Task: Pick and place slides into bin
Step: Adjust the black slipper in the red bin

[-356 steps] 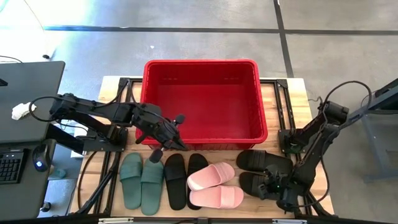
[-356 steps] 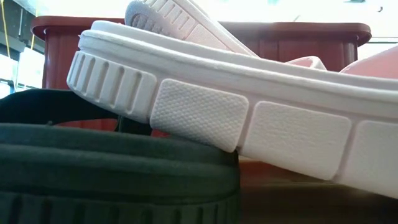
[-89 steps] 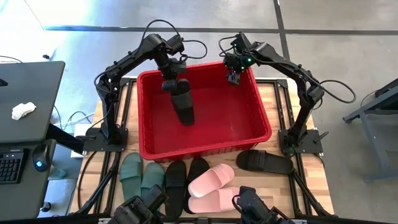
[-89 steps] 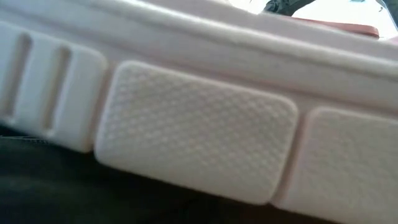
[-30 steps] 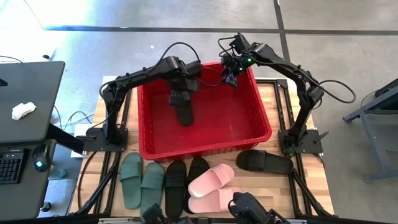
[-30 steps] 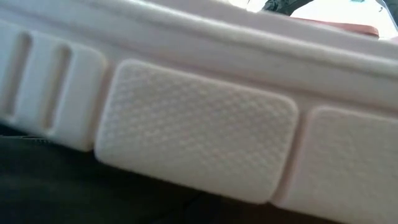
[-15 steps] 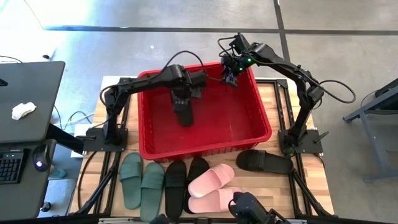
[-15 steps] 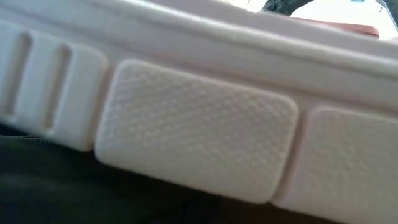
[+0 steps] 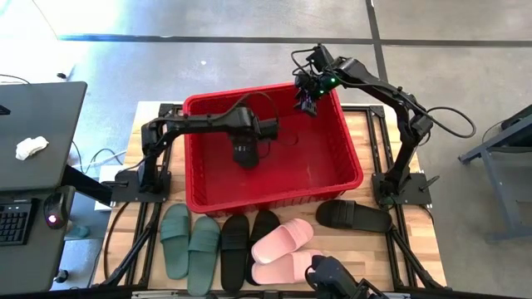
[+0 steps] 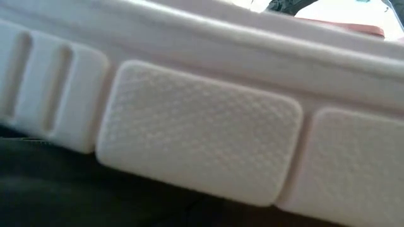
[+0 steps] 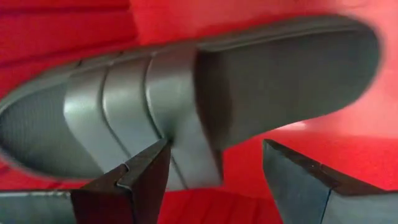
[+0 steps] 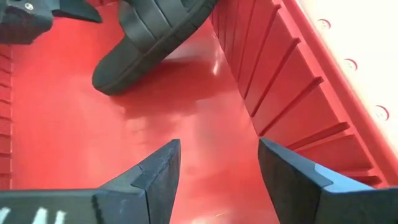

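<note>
A black slide (image 9: pixel 247 158) lies on the floor of the red bin (image 9: pixel 356 141), left of its middle. My left gripper (image 9: pixel 244 146) is low inside the bin right over this slide (image 11: pixel 261 81), open, its fingers astride the strap's edge. My right gripper (image 9: pixel 306 101) hangs open over the bin's far right corner with nothing between its fingers (image 12: pixel 217 149); from there the slide (image 12: pixel 149 37) shows on the floor. On the table in front of the bin lie a green pair (image 9: pixel 189 241), a black pair (image 9: pixel 249 237), a pink pair (image 9: pixel 287 249) and one black slide (image 9: pixel 353 216). My left gripper comes down at the slide from above, slanting. One fingertip (image 11: pixel 149 168) stands at the strap (image 11: pixel 180 106); whether it touches I cannot tell. The other fingertip (image 11: pixel 292 174) is apart from the slide, with red floor showing in between.
The bin floor to the right of the slide (image 9: pixel 312 158) is bare. A pale slide's sole (image 10: pixel 202 126) fills the low view. A dark desk with a keyboard (image 9: pixel 17 220) stands left of the table.
My left gripper has come down into the bin and toward the table's near edge, turning as it went, until it stands over the black slide. The slide has kept its place on the floor.
</note>
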Action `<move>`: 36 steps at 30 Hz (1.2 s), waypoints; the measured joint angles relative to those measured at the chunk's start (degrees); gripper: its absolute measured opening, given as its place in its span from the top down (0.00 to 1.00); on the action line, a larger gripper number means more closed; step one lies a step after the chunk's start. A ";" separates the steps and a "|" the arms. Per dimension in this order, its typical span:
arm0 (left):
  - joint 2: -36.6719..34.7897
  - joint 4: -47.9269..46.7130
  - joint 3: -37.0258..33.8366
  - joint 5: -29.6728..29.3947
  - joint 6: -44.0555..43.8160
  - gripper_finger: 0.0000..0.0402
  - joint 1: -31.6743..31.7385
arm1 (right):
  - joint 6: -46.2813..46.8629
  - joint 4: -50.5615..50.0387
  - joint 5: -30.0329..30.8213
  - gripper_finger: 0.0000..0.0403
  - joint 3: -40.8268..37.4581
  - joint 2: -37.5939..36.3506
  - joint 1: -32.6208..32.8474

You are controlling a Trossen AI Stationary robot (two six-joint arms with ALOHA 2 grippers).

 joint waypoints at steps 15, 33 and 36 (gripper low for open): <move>0.02 5.44 -2.66 -8.70 -5.69 0.52 -0.98 | 0.00 0.96 0.63 0.49 0.00 0.02 0.00; 0.07 0.43 0.18 -0.21 -5.77 0.99 -2.38 | -0.01 4.51 0.67 0.49 0.00 0.02 -0.02; 0.09 -2.74 3.08 1.38 -5.76 1.00 -2.72 | -0.56 4.61 0.67 0.49 0.00 0.02 -0.02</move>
